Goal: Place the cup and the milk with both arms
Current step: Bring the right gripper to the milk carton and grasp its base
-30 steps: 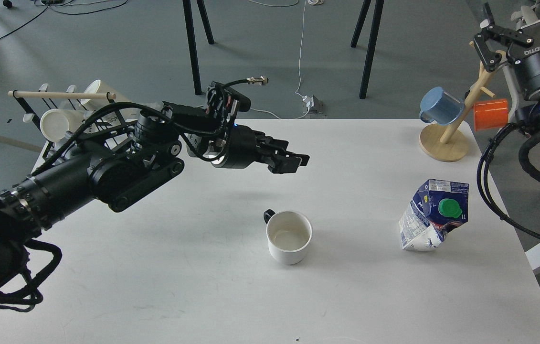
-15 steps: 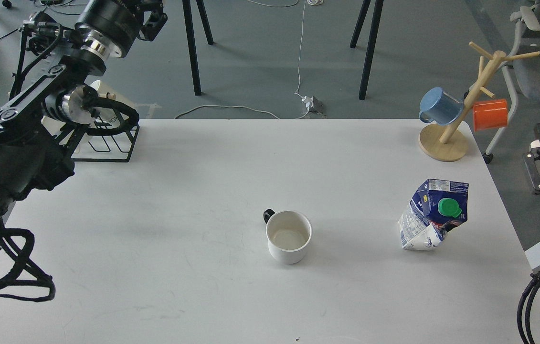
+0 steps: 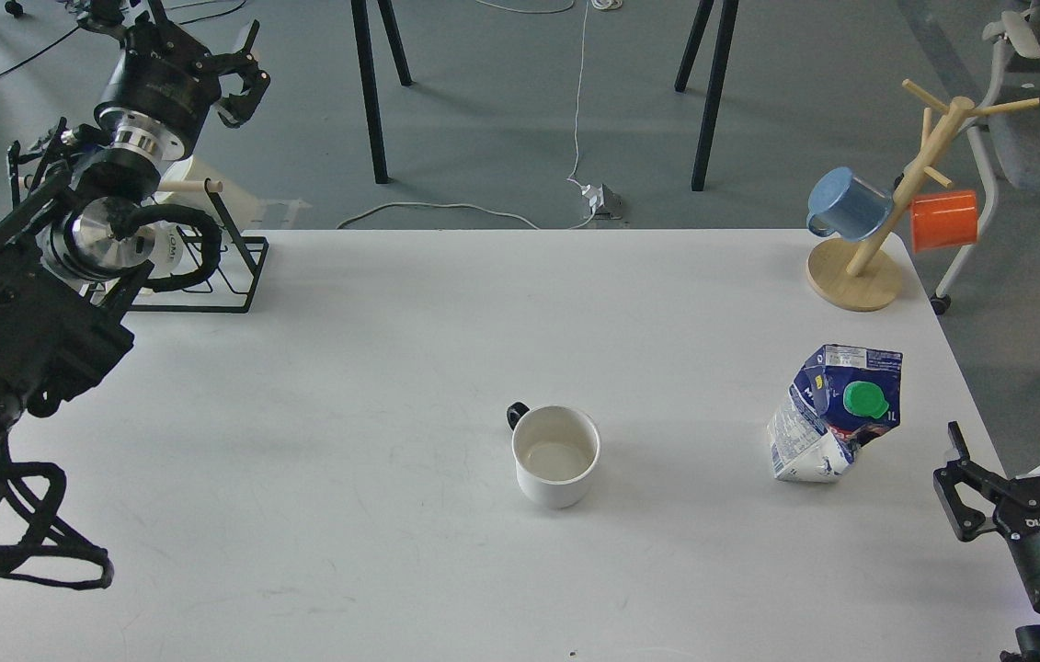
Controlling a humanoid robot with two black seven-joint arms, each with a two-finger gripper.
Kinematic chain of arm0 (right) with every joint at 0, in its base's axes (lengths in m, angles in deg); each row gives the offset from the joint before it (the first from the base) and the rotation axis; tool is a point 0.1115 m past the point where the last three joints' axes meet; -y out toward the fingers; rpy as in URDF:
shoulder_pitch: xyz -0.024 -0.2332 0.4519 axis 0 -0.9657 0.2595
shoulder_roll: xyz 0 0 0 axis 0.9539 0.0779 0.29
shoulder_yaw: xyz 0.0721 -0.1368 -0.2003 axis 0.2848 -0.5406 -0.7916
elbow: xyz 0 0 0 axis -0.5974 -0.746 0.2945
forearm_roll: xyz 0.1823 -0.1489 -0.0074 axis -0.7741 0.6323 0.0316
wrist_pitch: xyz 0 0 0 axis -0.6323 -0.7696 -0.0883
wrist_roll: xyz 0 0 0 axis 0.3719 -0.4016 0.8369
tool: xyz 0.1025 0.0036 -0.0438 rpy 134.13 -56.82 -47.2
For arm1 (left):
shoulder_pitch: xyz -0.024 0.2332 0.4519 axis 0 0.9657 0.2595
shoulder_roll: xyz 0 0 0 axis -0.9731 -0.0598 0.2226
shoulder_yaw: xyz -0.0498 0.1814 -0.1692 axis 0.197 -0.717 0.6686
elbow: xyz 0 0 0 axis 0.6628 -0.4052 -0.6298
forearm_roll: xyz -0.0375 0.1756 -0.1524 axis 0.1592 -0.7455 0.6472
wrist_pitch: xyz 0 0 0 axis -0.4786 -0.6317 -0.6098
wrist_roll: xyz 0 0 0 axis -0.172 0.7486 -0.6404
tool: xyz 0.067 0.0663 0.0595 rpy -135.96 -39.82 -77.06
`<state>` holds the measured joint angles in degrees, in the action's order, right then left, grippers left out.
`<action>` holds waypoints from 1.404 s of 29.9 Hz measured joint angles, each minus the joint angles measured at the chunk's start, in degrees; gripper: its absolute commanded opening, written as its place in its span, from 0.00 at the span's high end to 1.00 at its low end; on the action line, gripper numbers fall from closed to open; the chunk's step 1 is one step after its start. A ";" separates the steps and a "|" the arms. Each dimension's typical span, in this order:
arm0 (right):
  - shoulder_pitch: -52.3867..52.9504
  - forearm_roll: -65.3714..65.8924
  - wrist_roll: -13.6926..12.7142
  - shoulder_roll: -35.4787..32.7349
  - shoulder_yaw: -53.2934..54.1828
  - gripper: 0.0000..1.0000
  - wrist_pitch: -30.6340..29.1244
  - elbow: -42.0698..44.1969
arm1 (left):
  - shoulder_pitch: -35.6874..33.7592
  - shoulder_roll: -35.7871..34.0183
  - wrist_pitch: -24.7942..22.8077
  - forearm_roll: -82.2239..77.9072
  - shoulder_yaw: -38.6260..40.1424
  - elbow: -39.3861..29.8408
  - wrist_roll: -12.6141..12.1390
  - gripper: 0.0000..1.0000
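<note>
White cup (image 3: 556,455) upright mid-table, toward near edge. Dented milk (image 3: 834,414) near right edge. Left gripper (image 3: 230,69) spread open, empty, beyond far-left corner. Right gripper (image 3: 1016,469) open, empty, off near-right corner. Likely best: approach each from own side, grip milk gently.

The right gripper (image 3: 1018,464) carries the brand word "ROBOTIQ" in white letters on its black body, printed so that it reads the right way up from the head view. The milk carton (image 3: 830,428) on the desk (image 3: 345,460) shows "1L" in white beside its green cap (the fine print on the carton's white side panel is too small to read). A white object in the black wire rack (image 3: 207,267) at the desk's far left bears dark lettering, partly hidden and not legible.
</note>
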<state>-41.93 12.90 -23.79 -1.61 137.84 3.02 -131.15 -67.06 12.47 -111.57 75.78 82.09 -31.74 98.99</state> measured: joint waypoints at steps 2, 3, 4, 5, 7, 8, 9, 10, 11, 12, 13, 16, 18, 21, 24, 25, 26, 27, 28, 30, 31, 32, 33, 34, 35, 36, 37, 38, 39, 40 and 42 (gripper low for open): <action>0.42 0.58 0.00 1.62 -0.99 0.05 0.00 1.11 | 0.02 0.06 -0.05 0.10 -0.16 0.16 -0.01 0.01; 0.81 0.68 0.00 2.06 -1.77 0.05 0.00 1.35 | 0.02 0.06 -0.06 0.12 -0.24 0.18 -0.01 0.01; 1.57 0.73 -0.01 2.41 -2.88 0.05 0.00 1.58 | 0.02 0.06 -0.07 0.12 -0.34 0.19 -0.02 0.01; 2.55 0.75 -0.02 2.65 -4.10 0.07 0.00 1.78 | 0.02 0.08 -0.09 0.13 -0.43 0.15 -0.02 0.01; 4.34 0.79 -0.02 3.33 -6.46 0.08 0.00 2.13 | 0.01 0.14 -0.09 0.13 -0.60 -0.23 -0.03 0.01; 4.98 0.79 -0.02 3.91 -7.51 0.09 0.00 2.50 | 0.01 0.14 -0.08 0.13 -0.68 -0.48 -0.03 0.01; 5.33 0.79 -0.02 4.52 -8.17 0.09 0.00 2.86 | -0.02 0.13 -0.06 0.12 -0.73 -0.66 -0.04 0.01; 5.67 0.79 -0.02 5.21 -8.67 0.09 0.00 3.24 | -0.07 0.09 -0.04 0.11 -0.78 -0.79 -0.08 0.01; 6.05 0.79 -0.02 5.72 -8.96 0.09 0.00 3.57 | -0.11 -0.01 -0.03 0.08 -0.82 -0.88 -0.10 0.01; 6.54 0.79 0.00 6.07 -9.17 0.09 0.00 3.98 | -0.13 -0.17 -0.01 0.07 -0.84 -0.91 -0.10 0.01; 7.06 0.81 0.01 6.27 -9.31 0.08 0.00 4.39 | -0.13 -0.32 0.00 0.07 -0.84 -0.93 -0.11 0.01; 8.25 1.24 0.05 6.57 -10.03 0.08 0.00 5.58 | -0.11 -0.69 0.01 0.05 -0.85 -0.93 -0.11 0.01; 8.45 1.56 0.05 6.67 -10.90 0.07 0.00 5.81 | 0.20 -0.80 0.01 0.04 -0.85 -0.94 -0.11 0.01; 8.36 1.71 0.05 6.69 -11.73 0.06 0.00 5.75 | 0.34 -0.95 0.01 0.04 -0.86 -0.94 -0.11 0.01; 8.21 1.74 0.04 6.70 -13.09 0.05 0.00 5.41 | 0.35 -0.97 -0.03 0.04 -0.92 -0.94 -0.11 0.01; 8.15 1.74 0.02 6.70 -13.71 0.05 0.00 5.33 | 0.35 -0.97 -0.06 0.04 -0.92 -0.94 -0.11 0.01; 8.07 1.74 -0.01 6.70 -14.46 0.05 0.00 5.20 | 0.35 -0.98 -0.12 0.04 -0.93 -0.94 -0.11 0.01; 7.97 1.74 -0.03 6.71 -15.31 0.05 0.00 4.97 | 0.35 -0.98 -0.19 0.04 -0.94 -0.94 -0.11 0.01; 7.85 1.73 -0.05 6.72 -16.09 0.05 0.00 4.68 | 0.35 -0.98 -0.26 0.04 -0.94 -0.94 -0.11 0.01; 7.59 1.69 -0.06 6.92 -17.82 0.05 0.00 4.11 | 0.35 -1.00 -0.39 0.04 -0.94 -0.94 -0.11 0.01; 7.52 1.68 -0.06 7.09 -18.39 0.05 0.00 3.97 | 0.35 -1.03 -0.42 0.04 -0.94 -0.95 -0.12 0.01; 7.46 1.67 -0.06 7.33 -18.83 0.05 0.00 3.87 | 0.35 -1.07 -0.44 0.04 -0.94 -0.94 -0.15 0.01; 7.44 1.66 -0.06 7.59 -19.03 0.05 0.00 3.75 | 0.35 -1.07 -0.47 0.04 -0.94 -0.94 -0.18 0.01; 7.45 1.66 -0.06 7.84 -19.06 0.05 0.00 3.65 | 0.35 -1.08 -0.49 0.04 -0.94 -0.94 -0.20 0.01; 7.46 1.66 -0.05 8.17 -19.06 0.05 0.00 3.60 | 0.35 -1.07 -0.50 0.04 -0.94 -0.94 -0.21 0.01; 7.56 1.66 -0.04 8.58 -19.04 0.05 0.00 3.59 | 0.35 -1.08 -0.51 0.03 -0.94 -0.94 -0.23 0.01; 7.71 1.66 -0.04 8.98 -19.01 0.05 0.00 3.59 | 0.35 -1.07 -0.52 0.00 -0.94 -0.94 -0.25 0.01; 7.91 1.66 -0.04 9.42 -18.95 0.05 0.00 3.59 | 0.35 -1.07 -0.52 -0.04 -0.94 -0.94 -0.26 0.01; 8.09 1.66 -0.04 9.82 -18.88 0.05 0.00 3.62 | 0.35 -1.08 -0.52 -0.07 -0.95 -0.94 -0.27 0.01; 8.25 1.66 -0.03 10.15 -18.78 0.05 0.00 3.76 | 0.36 -1.07 -0.52 -0.13 -0.98 -0.94 -0.28 0.01; 8.48 1.66 0.02 10.63 -18.55 0.05 0.00 4.05 | 0.44 -1.08 -0.52 -0.20 -1.01 -0.94 -0.30 0.01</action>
<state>-33.44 14.55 -23.77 9.03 119.29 3.02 -127.10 -66.61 11.40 -112.09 75.59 81.08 -32.68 98.69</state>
